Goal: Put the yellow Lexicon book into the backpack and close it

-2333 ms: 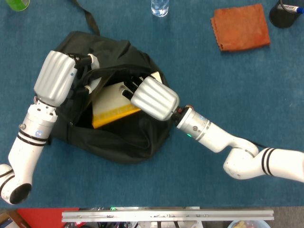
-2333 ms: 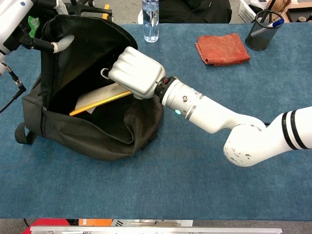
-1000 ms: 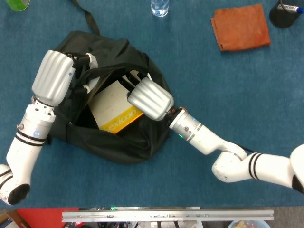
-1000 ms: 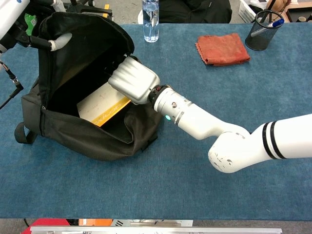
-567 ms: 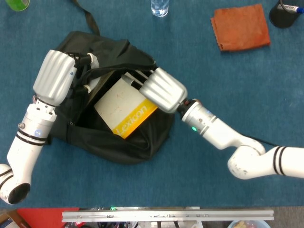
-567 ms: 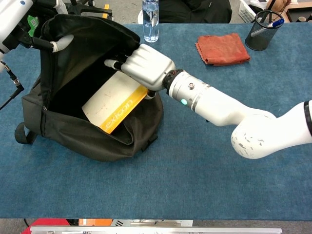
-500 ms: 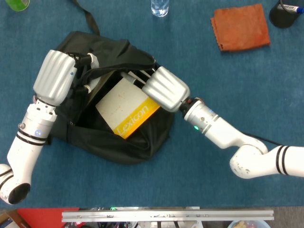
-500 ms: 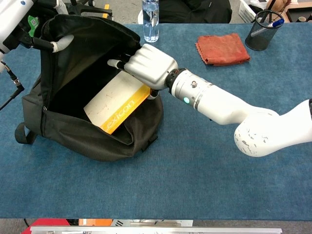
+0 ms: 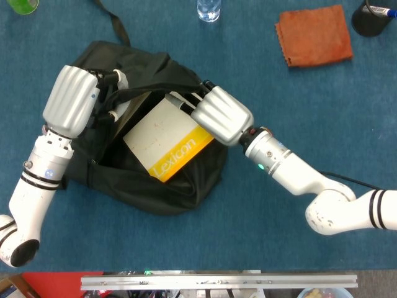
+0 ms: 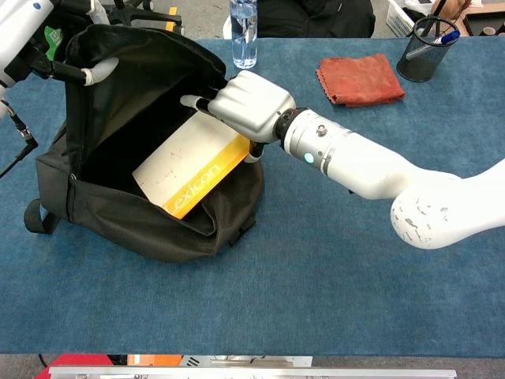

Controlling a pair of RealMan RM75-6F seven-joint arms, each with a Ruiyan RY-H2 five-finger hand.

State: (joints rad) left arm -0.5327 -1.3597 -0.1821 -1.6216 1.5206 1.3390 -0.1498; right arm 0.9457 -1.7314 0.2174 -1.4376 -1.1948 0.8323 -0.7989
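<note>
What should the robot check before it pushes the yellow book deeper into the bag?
1. Backpack mouth open wide: ok; the left hand holds the top edge up.
2. Right hand grips the Lexicon book: ok; its fingers lie over the top edge.
3. Book fully inside: not ok; one corner sticks out over the rim.
4. Space underneath the book: cannot tell, too dark.
5. Zipper free to close: cannot tell, not visible.
6. Water bottle out of the way: ok, stands behind the bag.
</note>
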